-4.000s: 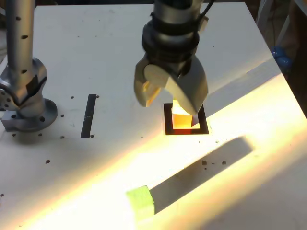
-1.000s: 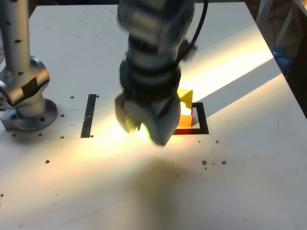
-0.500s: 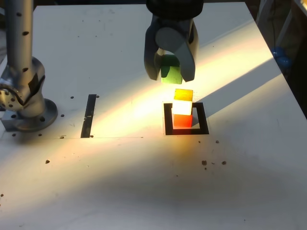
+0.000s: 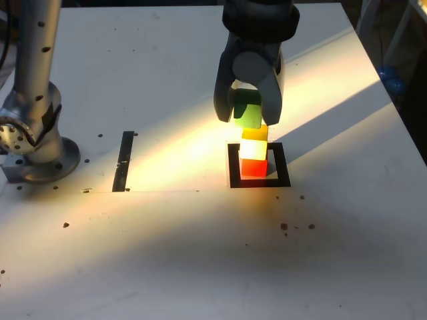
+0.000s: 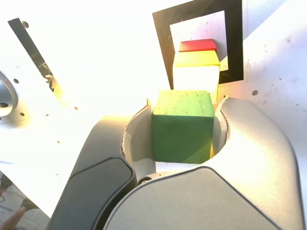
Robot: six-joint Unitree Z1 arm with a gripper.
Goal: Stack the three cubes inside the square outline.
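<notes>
The red cube (image 4: 253,169) sits inside the black square outline (image 4: 233,167), with the yellow cube (image 4: 254,141) stacked on it. My gripper (image 4: 247,112) hangs just above and slightly behind this stack, shut on the green cube (image 4: 247,110). The wrist view shows the green cube (image 5: 182,125) clamped between both jaws, the yellow cube (image 5: 197,72) and a strip of the red cube (image 5: 197,45) beyond it, and the square outline (image 5: 234,38) around them. The green cube's underside is close over the yellow cube's top; whether they touch is unclear.
A thin black strip (image 4: 124,161) lies on the white table at the exterior view's left, beside the arm's base (image 4: 33,143). A band of bright sunlight crosses the table. Small dark specks dot the surface near the front.
The gripper has carried the green cube from the front of the table up behind the stack, then lower and slightly toward the exterior view's right, nearer the yellow cube.
</notes>
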